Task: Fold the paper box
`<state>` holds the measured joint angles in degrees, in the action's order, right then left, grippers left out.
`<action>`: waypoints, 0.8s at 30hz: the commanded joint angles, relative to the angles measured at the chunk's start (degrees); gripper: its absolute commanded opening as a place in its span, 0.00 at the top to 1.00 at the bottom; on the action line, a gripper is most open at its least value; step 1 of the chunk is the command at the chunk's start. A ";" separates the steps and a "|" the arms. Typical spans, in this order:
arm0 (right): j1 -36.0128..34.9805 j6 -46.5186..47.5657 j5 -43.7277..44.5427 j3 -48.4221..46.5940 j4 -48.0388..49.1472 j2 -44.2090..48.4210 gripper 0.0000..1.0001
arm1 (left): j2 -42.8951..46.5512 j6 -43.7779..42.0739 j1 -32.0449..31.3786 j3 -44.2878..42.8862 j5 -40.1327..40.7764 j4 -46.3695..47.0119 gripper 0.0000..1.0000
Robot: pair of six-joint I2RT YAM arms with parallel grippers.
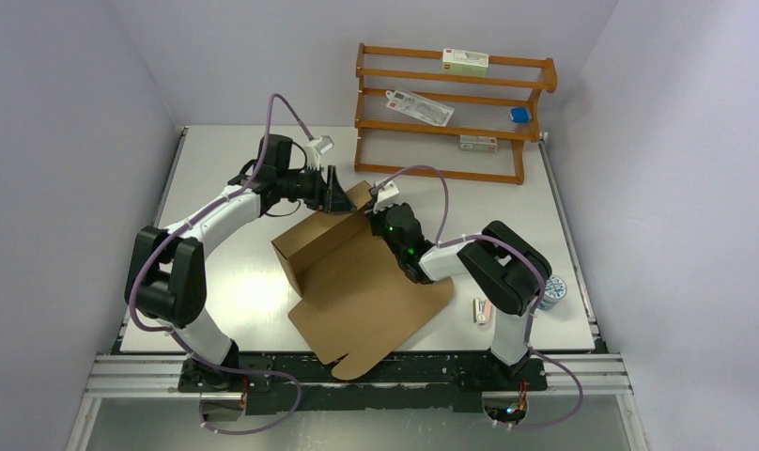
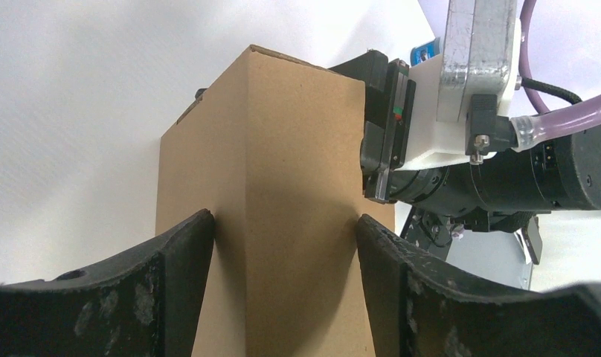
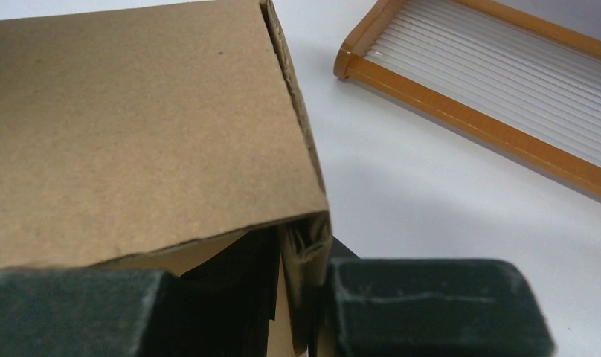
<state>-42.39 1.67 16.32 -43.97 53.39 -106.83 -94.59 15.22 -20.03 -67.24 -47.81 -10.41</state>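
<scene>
Top external view: what do you have, and how many of each?

You have one white surface, one wooden rack at its far right, and one paper box at the centre. Part of the box stands up as a wall; the rest lies flat and reaches over the near edge.

And your arms?

Two. Your left gripper is at the raised wall's far end, and your right gripper is just beside it.

Are they holding?

Your left wrist view shows the left gripper released, with its fingers spread wide and the wall showing across the gap. Your right wrist view shows the right gripper clenched, though: the wall's edge is pinched between its pads.

Small things?

Four on the rack, among them one white-green carton and one blue piece. Two more sit on the surface near your right arm: a white-pink item and a blue-patterned round item.
</scene>
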 commanded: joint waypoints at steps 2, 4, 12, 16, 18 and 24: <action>1.47 -0.35 12.27 -2.99 -4.78 -3.21 0.90 | -0.14 2.49 -2.25 1.06 -8.19 -4.25 0.30; 1.45 -0.36 10.74 -3.01 -4.66 -3.26 0.87 | -0.08 2.26 -2.38 0.93 -7.39 -4.55 0.29; 1.45 -0.60 3.91 -0.11 -7.40 1.84 0.66 | 0.34 -0.55 -2.38 -0.71 0.16 -8.88 0.28; 1.49 -1.02 2.35 1.42 -9.33 4.82 0.59 | 0.75 -1.39 -2.38 -1.19 3.29 -10.29 0.27; 1.45 -0.94 1.68 1.98 -10.51 6.19 0.56 | 0.93 -1.78 -2.38 -1.43 4.48 -10.78 0.27; 1.44 -0.79 -1.10 2.80 -14.58 10.17 0.44 | 1.57 -2.21 -2.38 -1.59 6.62 -11.43 0.26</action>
<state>-41.45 0.05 15.88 -42.00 42.48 -99.96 -93.95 14.11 -21.58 -68.58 -43.90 -15.88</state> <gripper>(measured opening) 0.524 0.735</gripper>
